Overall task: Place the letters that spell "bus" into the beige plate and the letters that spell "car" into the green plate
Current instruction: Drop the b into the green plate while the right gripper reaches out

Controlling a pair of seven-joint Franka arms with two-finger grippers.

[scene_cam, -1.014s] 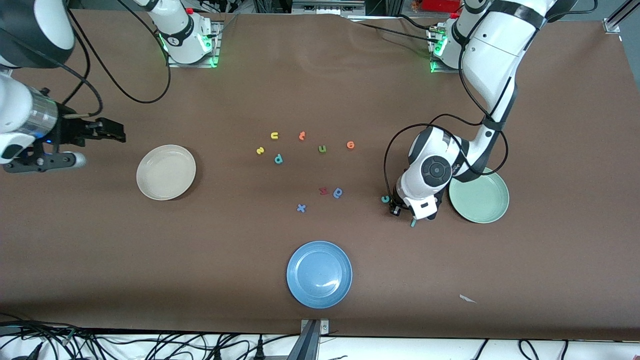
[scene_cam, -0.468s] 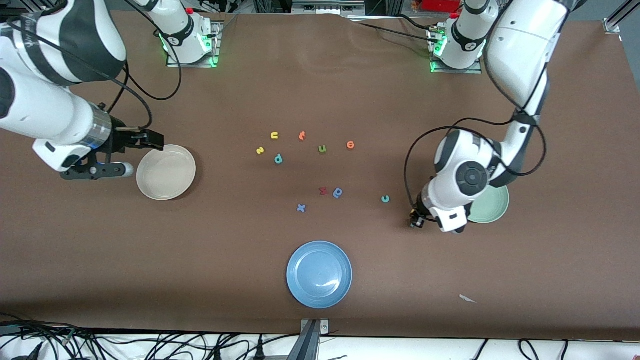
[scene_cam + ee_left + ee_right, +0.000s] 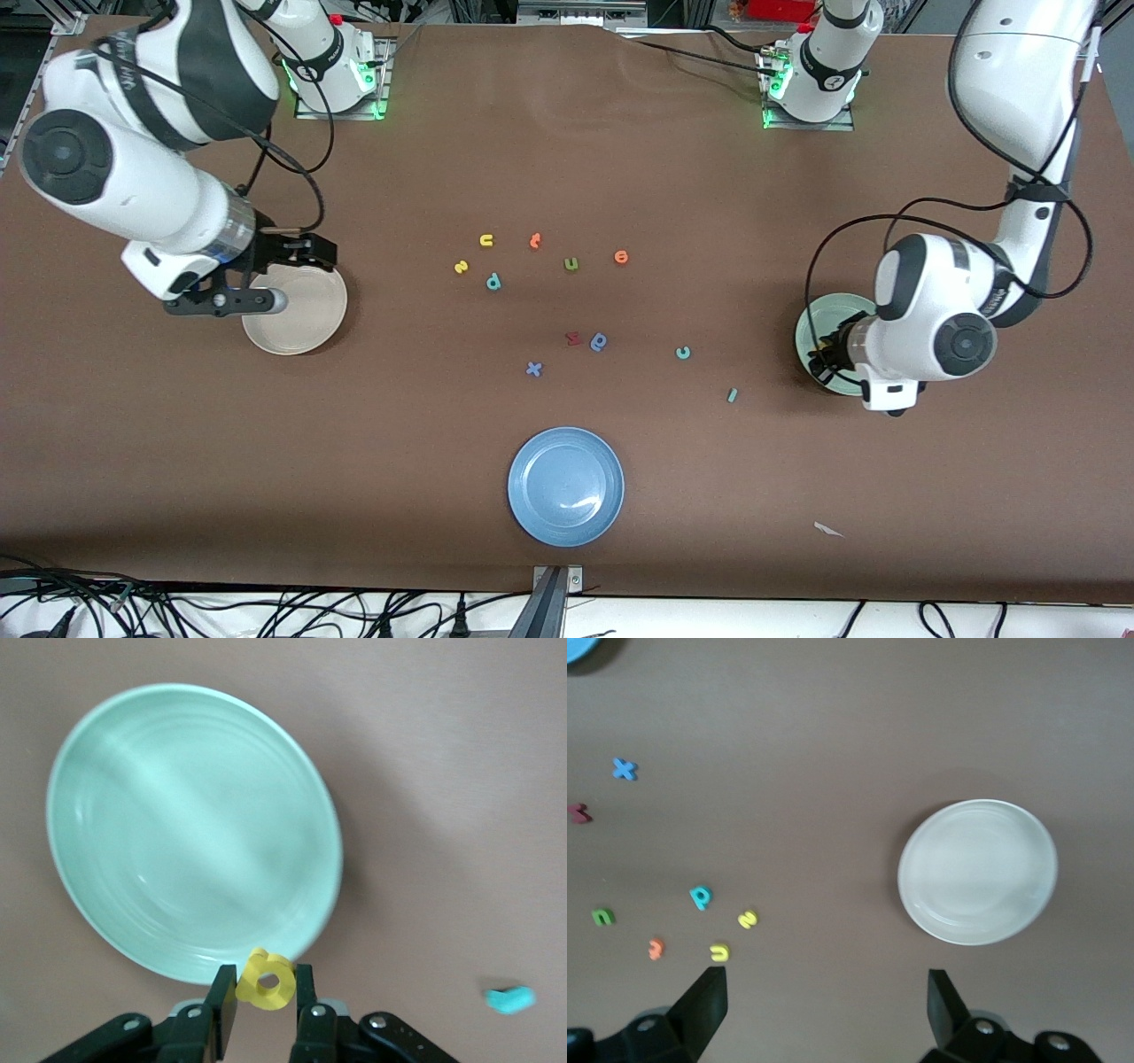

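My left gripper (image 3: 265,981) is shut on the yellow "a" (image 3: 267,980) in the air over the rim of the green plate (image 3: 190,828), which the arm partly hides in the front view (image 3: 817,321). The teal "c" (image 3: 683,353) and teal "r" (image 3: 732,395) lie on the table beside that plate. The green "u" (image 3: 486,240), yellow "s" (image 3: 461,267) and teal "b" (image 3: 493,282) lie mid-table. My right gripper (image 3: 824,988) hangs open and empty by the rim of the beige plate (image 3: 297,312).
Other letters lie mid-table: orange ones (image 3: 534,240) (image 3: 621,257), a yellow one (image 3: 571,263), a red one (image 3: 573,338), a dark blue looped one (image 3: 600,341) and a blue "x" (image 3: 533,369). A blue plate (image 3: 566,486) sits nearest the front camera.
The left arm carried the yellow "a" away from the teal "c" and "r" to the green plate. The right arm swung in from its end of the table to the beige plate.
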